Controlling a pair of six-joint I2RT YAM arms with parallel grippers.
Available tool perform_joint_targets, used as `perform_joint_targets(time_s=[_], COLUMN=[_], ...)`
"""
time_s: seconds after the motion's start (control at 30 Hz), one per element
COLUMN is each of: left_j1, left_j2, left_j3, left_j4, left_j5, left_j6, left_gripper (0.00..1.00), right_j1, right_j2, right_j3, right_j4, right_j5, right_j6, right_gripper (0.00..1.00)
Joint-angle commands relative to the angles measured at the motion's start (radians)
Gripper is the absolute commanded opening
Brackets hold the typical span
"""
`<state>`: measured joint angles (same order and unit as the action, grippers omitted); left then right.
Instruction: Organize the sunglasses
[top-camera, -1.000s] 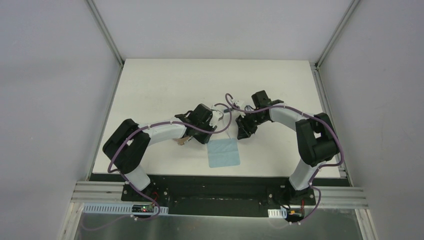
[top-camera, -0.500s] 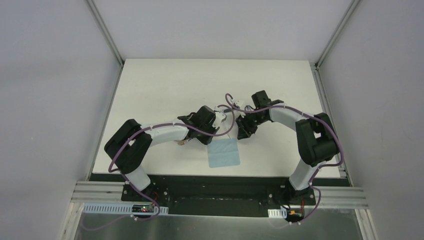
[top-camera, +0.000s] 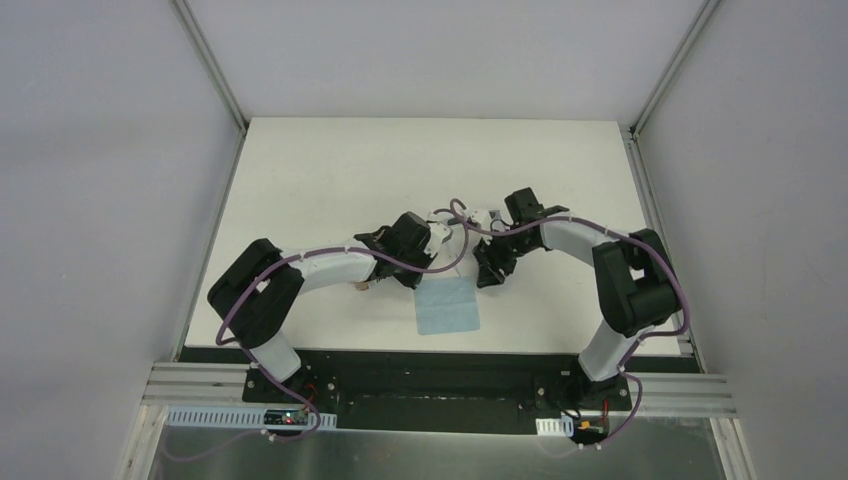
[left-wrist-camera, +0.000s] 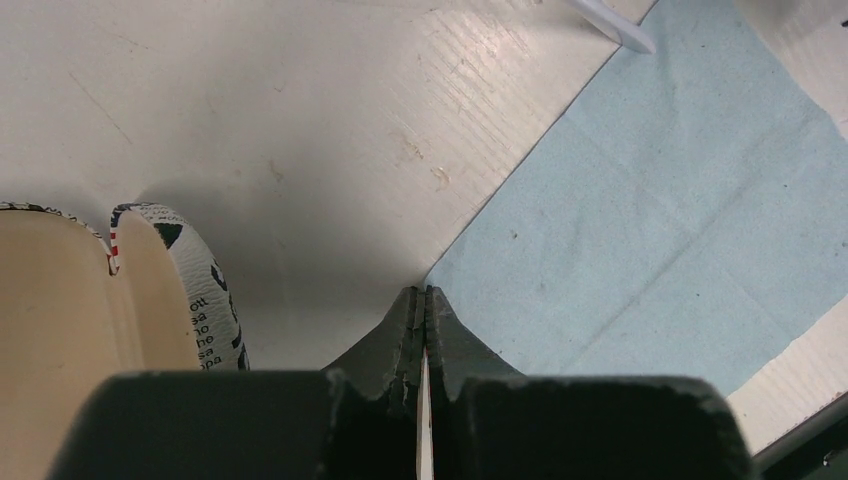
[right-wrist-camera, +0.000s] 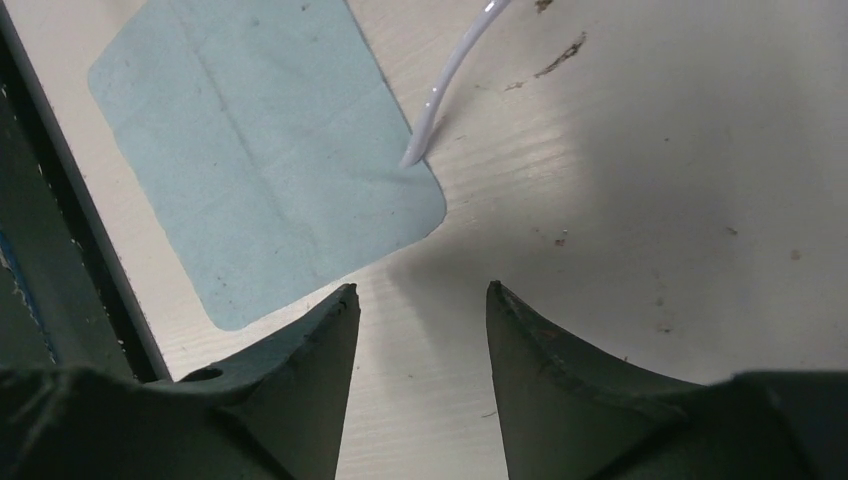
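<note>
In the top view the left arm has slid slightly right since a second ago. The left gripper (left-wrist-camera: 421, 292) is pressed fully closed at the blue cloth (left-wrist-camera: 640, 230) corner. The right gripper (right-wrist-camera: 420, 288) gapes, holding nothing. The sunglasses (right-wrist-camera: 445, 85) show one white temple, its tip resting on the cloth at upper centre.
</note>
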<state>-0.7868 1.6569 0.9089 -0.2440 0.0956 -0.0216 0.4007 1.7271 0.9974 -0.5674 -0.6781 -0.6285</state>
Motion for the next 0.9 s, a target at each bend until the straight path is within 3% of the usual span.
perform_joint_targets(time_s=[0.0,0.2,0.4,0.47,0.67,0.87], left_j1=[-0.015,-0.013,-0.009,-0.005,0.040,0.066], left_j2=[-0.023,-0.035,-0.031,-0.025,-0.019,0.014], left_j3=[-0.031,-0.047,-0.054,-0.053,-0.057,-0.041], left_j4=[0.023,0.061,0.085,0.087,0.094,0.090], left_j5=[0.032,0.037,0.047,0.053,0.104,0.179], left_j6=[-0.019,-0.015,-0.015,-0.016,-0.025,-0.015], left_gripper=[0.00,0.00,0.00,0.00,0.00,0.00], right_j1=[0.007,0.009,0.030,0.030,0.049,0.061], right_j2=[-0.089,-0.184,-0.245,-0.233,-0.230,-0.251], right_j3=[-0.040,-0.116,-0.177,-0.171,-0.136,-0.178], right_j4=[0.030,0.107,0.276,0.290,0.195,0.189], right_j5=[-0.066,-0.125,-0.121,-0.094,-0.124,-0.053], right_j6=[-0.229,-0.367,-0.367,-0.353,-0.413,-0.479], right_gripper=[0.53,0.53,0.52,0.46,0.48,0.50])
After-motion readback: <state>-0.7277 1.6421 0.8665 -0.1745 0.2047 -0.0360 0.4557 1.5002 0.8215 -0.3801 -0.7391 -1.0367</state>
